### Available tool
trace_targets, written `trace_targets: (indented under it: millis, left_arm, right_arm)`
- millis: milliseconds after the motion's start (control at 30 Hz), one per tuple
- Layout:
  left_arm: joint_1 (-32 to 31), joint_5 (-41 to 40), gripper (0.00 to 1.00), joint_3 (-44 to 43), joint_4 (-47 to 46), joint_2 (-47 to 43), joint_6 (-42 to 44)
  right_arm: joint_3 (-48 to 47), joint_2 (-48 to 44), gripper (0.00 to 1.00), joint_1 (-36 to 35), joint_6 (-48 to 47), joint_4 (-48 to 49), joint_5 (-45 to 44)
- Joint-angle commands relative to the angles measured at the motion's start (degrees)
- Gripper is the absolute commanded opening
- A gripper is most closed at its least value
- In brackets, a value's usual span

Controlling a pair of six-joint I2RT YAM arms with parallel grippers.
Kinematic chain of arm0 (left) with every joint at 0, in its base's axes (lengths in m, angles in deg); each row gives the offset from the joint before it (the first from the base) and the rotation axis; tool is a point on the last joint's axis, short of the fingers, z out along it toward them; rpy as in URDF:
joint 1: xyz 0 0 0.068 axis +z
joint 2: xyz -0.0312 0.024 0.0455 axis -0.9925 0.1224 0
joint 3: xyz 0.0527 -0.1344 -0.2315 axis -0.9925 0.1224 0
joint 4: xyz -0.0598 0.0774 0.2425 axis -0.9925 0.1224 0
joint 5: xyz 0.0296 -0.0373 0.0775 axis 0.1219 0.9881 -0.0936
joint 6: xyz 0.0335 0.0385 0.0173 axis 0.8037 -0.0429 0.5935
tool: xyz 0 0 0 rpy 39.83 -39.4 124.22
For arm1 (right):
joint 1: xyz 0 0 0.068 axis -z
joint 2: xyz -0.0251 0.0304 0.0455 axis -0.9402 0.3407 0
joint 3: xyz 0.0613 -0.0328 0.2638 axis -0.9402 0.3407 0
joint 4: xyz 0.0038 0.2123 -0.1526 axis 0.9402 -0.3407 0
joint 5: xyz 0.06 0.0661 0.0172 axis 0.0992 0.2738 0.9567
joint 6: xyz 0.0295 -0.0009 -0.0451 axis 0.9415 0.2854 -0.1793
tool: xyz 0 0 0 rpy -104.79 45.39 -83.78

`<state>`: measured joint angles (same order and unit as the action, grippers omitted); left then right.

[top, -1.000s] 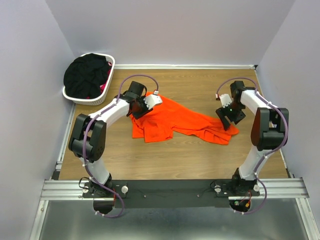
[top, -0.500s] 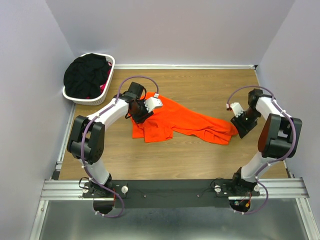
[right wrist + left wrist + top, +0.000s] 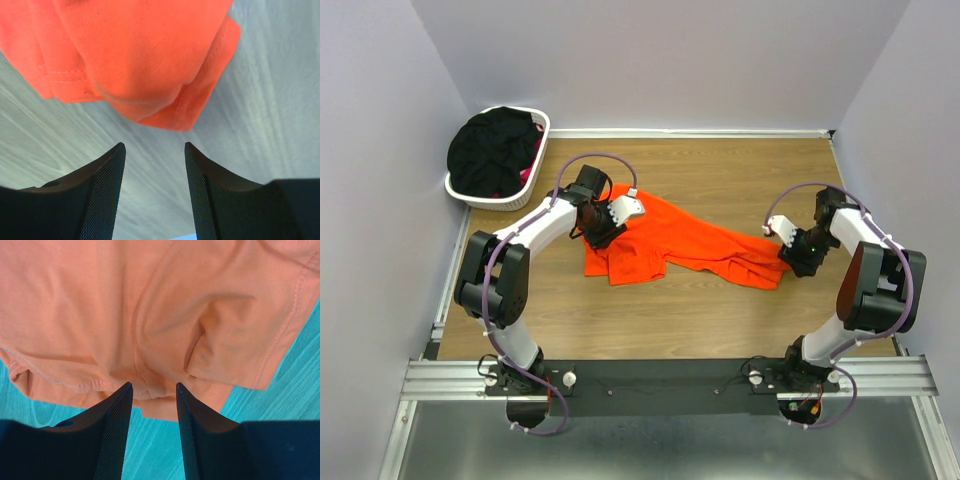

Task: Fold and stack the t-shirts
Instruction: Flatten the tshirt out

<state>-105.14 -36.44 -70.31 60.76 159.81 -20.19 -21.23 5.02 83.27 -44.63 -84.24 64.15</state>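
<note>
Wood covers the table (image 3: 700,320), and pale walls (image 3: 670,60) stand around it. Nearest is a metal rail (image 3: 670,375). The two arms (image 3: 510,270) are bolted on there, one at the left and one at the right.

A bit farther in, near the middle of the table, lies the orange shirt (image 3: 670,240). It is not folded yet. It is spread from left to right in a crumpled, lumpy shape, with bumps and creases in it.

The left gripper (image 3: 151,387) is at the left end of the shirt. Its fingers (image 3: 112,430) stand apart. A fold at the shirt's edge sits right between the tips, but the fingers do not squeeze it. The right gripper (image 3: 154,146) is low at the right end of the shirt. Its fingers (image 3: 100,190) stand apart too, and they hold nothing. A corner of the shirt lies just in front of the tips, with bare table between.

I think the shirt is light and very soft. It will flop and sag when lifted, and it could slide out of a weak pinch. The thick stitched edges and the corners look like the best places to grab. One grab at each end would let the cloth be pulled flat.

At the far left corner sits a white basket (image 3: 480,197). A pile of black shirts (image 3: 492,150) fills it, and a bit of pink cloth (image 3: 526,172) peeks out at the side.
</note>
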Motion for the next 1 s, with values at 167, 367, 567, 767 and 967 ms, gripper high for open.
trace_targets:
  millis: [167,367,567,767,967]
  left_arm:
    - [0.20,2.10,0.49,0.13,1.24,-0.98,-0.40]
    - [0.29,2.71,0.49,0.83,1.94,-0.98,-0.31]
    - [-0.41,4.21,0.54,1.62,3.70,-1.68,0.22]
    - [-1.91,2.63,0.54,3.73,3.78,-2.56,0.30]
    - [-1.91,2.89,0.54,3.64,4.84,-3.88,0.83]
  right_arm:
    - [2.54,0.04,0.59,-0.09,-8.36,4.40,2.95]
    - [3.59,1.27,0.53,-0.09,-8.01,5.72,3.39]
    - [4.30,2.23,0.29,-0.09,-7.31,7.13,4.01]
    - [3.77,1.71,0.01,-0.09,-6.16,6.52,2.61]
    - [-0.70,-1.89,0.01,0.17,-5.81,1.60,2.16]
